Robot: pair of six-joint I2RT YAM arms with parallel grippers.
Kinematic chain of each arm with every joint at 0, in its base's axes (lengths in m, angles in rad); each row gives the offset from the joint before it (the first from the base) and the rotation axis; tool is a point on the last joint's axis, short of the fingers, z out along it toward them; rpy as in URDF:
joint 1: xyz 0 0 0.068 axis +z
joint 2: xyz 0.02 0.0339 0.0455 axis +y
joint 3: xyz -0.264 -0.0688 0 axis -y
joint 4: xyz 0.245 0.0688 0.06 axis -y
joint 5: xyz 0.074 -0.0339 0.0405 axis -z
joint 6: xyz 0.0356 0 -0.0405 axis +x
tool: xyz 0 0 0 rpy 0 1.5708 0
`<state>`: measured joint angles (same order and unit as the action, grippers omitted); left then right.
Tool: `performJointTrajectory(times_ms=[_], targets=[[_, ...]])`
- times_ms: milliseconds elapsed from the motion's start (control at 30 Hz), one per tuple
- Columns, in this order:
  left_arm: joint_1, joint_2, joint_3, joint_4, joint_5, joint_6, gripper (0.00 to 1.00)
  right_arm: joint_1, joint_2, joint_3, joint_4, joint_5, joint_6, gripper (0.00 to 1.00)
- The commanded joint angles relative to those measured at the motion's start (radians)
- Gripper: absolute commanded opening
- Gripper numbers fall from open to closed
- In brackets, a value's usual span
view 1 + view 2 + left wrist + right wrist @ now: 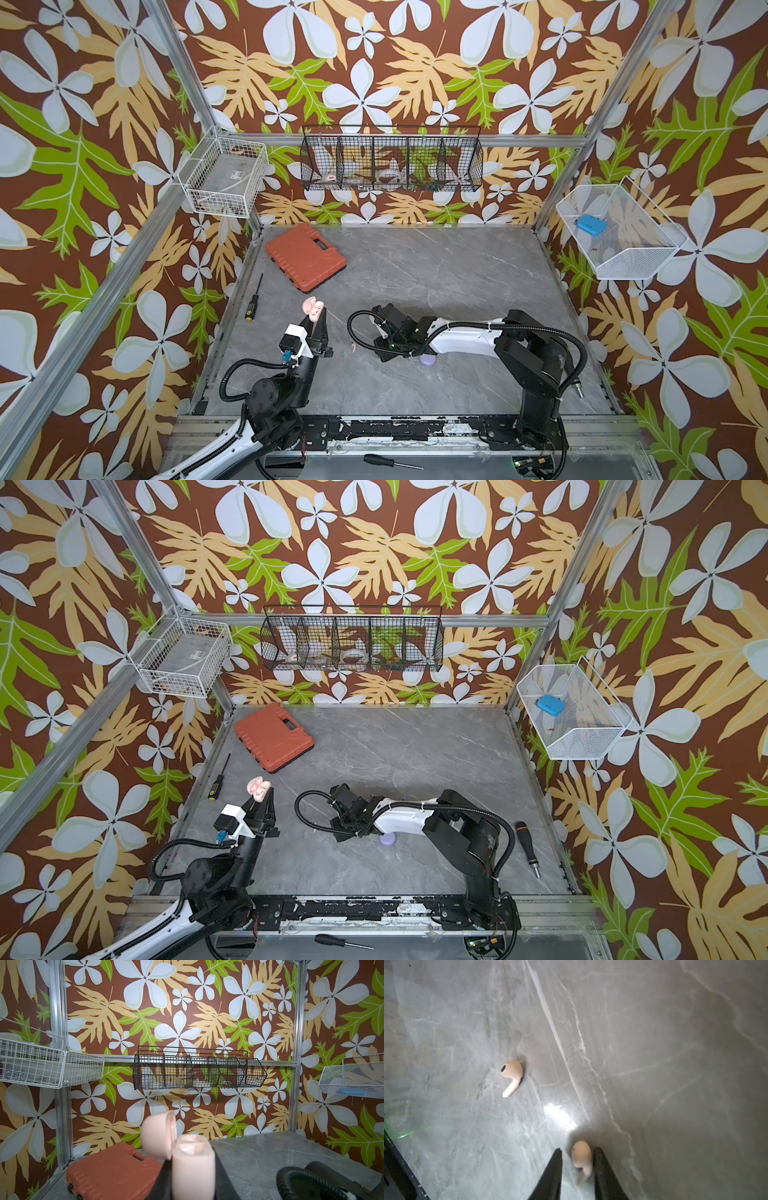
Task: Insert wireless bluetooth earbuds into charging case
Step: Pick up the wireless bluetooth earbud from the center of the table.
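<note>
The right fingers (553, 1174) stand apart astride a pink earbud (581, 1155), lower centre, on the table (654, 1043). The left fingers (223, 1178) clamp the open pink case (193, 1167). Earbud: probably light, slick; pinch the bulb.

Toolbox (305, 256) sits far left on the counter (457, 266), screwdriver (253, 299) in front of it by the left edge. The charging case (312, 308) is up off the counter in the left jaws, nearer than the toolbox. Mid-counter, one earbud (581, 1157) lies between the right jaws, another earbud (511, 1076) near it, a second case (427, 359) under the right arm (465, 336).
</note>
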<state>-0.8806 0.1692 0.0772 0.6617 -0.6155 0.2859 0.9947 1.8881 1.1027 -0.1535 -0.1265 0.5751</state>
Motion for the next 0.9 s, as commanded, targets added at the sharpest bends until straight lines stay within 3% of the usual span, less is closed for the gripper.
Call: performJointTrajectory(times_ms=[0,467,867], targets=[[0.002,-0.005,-0.001,0.022,0.006,0.005,0.00,0.002,0.008,0.005,-0.021,0.010,0.001,0.24],[0.002,-0.009,-0.002,0.015,0.012,0.007,0.00,0.023,0.020,0.012,-0.064,0.065,0.005,0.20],[0.002,-0.015,-0.002,0.010,0.016,0.013,0.00,0.022,0.052,0.048,-0.080,0.108,-0.008,0.23]])
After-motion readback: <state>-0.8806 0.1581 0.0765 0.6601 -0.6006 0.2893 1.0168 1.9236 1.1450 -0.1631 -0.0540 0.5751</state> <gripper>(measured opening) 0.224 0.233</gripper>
